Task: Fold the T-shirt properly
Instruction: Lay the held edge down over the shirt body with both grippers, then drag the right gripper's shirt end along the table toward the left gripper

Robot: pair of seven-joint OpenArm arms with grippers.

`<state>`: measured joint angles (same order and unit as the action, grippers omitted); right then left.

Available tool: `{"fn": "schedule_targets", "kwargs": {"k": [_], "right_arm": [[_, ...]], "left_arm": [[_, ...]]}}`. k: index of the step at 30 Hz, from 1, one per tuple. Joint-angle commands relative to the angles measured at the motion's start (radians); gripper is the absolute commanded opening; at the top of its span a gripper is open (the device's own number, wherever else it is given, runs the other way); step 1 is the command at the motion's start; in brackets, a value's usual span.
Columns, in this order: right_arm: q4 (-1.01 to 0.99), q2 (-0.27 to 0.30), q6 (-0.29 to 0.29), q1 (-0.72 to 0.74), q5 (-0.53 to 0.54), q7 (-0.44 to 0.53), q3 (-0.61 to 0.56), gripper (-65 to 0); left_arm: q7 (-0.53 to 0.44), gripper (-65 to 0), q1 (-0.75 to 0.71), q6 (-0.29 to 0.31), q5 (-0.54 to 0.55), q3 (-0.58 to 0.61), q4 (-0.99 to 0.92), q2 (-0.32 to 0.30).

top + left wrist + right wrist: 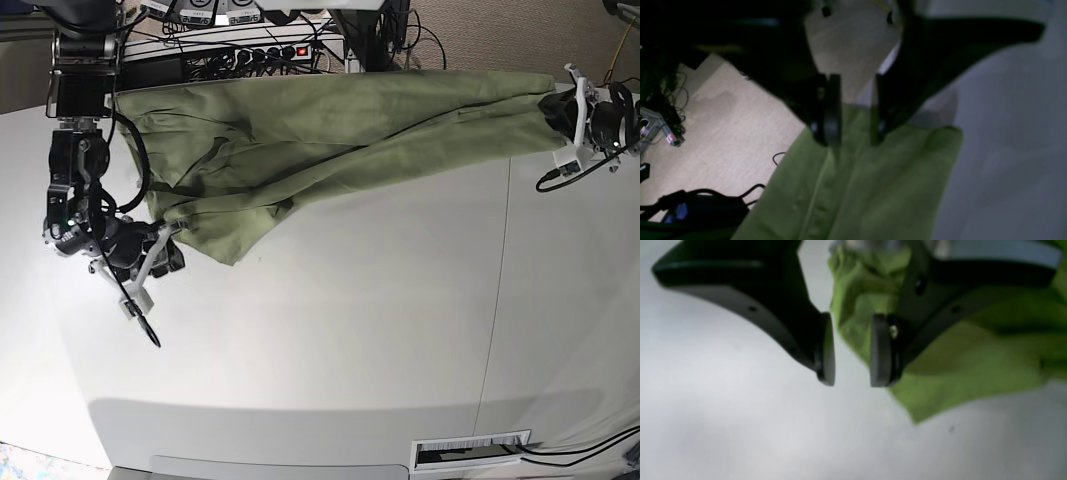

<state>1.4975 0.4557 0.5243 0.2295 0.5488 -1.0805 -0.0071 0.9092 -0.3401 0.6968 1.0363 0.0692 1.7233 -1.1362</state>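
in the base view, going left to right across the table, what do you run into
Right tool at the shirt's left end → T-shirt, stretched across the table's far side → left tool at its right end.

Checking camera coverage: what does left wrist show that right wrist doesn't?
Left wrist only: wood-look floor with cables beyond the table edge, and the left claw with its pads apart over a T-shirt seam. Right wrist only: the right claw, open, beside a crumpled fabric corner on bare table. Both: the green T-shirt, the pale table, and an open claw with no cloth pinched.
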Motion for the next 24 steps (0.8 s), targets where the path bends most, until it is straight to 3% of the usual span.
{"fn": "schedule_targets", "kwargs": {"k": [1, 12, 24], "right_arm": [[0.014, 0.0, 0.0, 0.029, -0.012, 0.053, 0.008, -45.8], [-0.061, -0.149, 0.0, 0.041, -0.23, 0.23, 0.008, -45.8], [-0.234, -0.157, 0.0, 0.07, -0.251, 0.24, 0.008, -46.9]], "left_arm": [[-0.011, -46.6, 0.008, 0.001, 0.01, -0.014, 0.01, -0.027], [-0.011, -44.6, 0.008, 0.001, 0.01, -0.014, 0.01, -0.027], [-0.02, -44.6, 0.008, 0.001, 0.011, -0.014, 0.01, -0.027]]}}
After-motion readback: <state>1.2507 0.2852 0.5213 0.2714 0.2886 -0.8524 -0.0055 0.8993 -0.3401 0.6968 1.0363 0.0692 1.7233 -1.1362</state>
